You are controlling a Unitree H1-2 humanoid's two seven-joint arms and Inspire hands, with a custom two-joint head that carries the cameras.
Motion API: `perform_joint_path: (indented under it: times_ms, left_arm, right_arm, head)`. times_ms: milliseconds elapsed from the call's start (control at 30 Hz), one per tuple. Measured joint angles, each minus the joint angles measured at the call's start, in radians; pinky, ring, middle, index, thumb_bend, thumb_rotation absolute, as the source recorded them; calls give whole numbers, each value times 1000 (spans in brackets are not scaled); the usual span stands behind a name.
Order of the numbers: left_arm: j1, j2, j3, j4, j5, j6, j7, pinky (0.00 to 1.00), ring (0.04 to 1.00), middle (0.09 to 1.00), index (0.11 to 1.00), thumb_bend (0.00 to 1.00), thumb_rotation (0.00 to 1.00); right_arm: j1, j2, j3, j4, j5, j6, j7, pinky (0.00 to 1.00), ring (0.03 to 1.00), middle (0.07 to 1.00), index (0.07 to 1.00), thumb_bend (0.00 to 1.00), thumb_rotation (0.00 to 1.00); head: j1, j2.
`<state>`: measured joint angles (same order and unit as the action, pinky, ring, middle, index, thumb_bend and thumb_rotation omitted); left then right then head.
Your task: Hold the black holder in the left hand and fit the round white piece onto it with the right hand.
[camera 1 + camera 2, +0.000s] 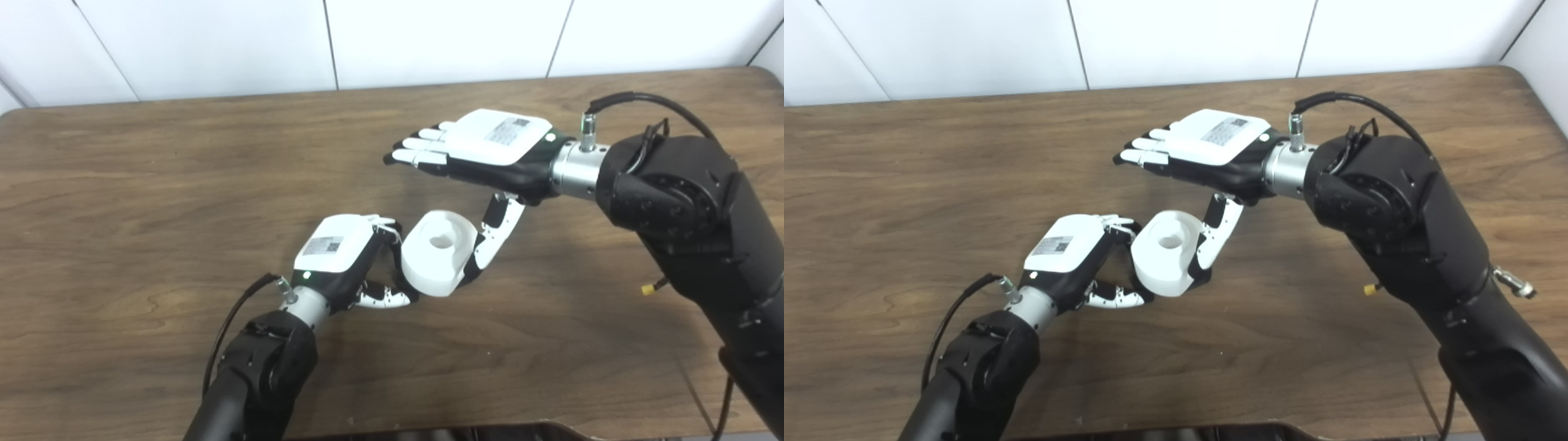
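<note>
White round piece [438, 252] sits in the middle of my view, a thick ring with a hole in its face, tilted so that face looks up and toward the cameras. Nearest to me, my left arm comes in from the bottom left, and my left hand [343, 260] is curled at the piece's left side. Its fingers [387, 228] bend around the upper left edge and its thumb [386, 299] reaches in under the lower left edge, so I read that hand as grasping on that side. I cannot make out the black holder itself; whatever the left fingers enclose is hidden behind the hand and the white piece.

On the far side of the piece, my right hand [484, 150] hovers palm down above the wooden table [153, 184], fingers stretched flat and pointing left, released from any grip. Only its thumb [495, 236] hangs down, lying against the piece's right rim. Beyond the table's back edge stands a white panelled wall [429, 37].
</note>
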<state>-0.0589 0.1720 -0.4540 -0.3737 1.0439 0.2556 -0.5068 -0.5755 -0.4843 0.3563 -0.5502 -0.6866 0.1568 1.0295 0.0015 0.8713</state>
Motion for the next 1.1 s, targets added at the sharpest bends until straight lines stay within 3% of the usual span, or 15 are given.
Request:
perform_joint_path:
  times_ms: [133,267,467,867,1033,1100]
  left_arm:
    - [-10,1,-3,-12,14,10,-44,929,913,879,707,931,176]
    - [-32,2,-5,-18,18,35,-93,927,929,905,849,956,240]
    - [-44,2,-4,-25,28,47,-126,886,915,912,980,969,229]
    - [-40,-13,27,-49,11,96,-153,821,905,929,1000,1000,248]
    - [-23,-20,77,-93,-26,139,-178,816,918,942,1000,1000,213]
    - [-5,-22,116,-113,-79,147,-177,765,896,926,1000,1000,187]
  right_arm:
    - [0,-1,-8,0,1,3,0,1000,1000,1000,1000,1000,428]
    - [0,-1,-12,1,2,20,0,1000,1000,1000,1000,1000,413]
    - [-4,-9,-24,1,3,27,-2,1000,1000,1000,999,1000,421]
    - [-4,-16,-35,13,12,29,-10,1000,1000,1000,994,1000,410]
    - [-4,-21,-36,27,13,29,-12,1000,1000,1000,993,1000,410]
    - [-4,-21,-37,29,14,29,-13,1000,1000,1000,991,1000,407]
  head:
    - [3,-3]
    - [9,-6]
    - [12,-3]
    - [29,-3]
    - [31,-6]
    - [37,-8]
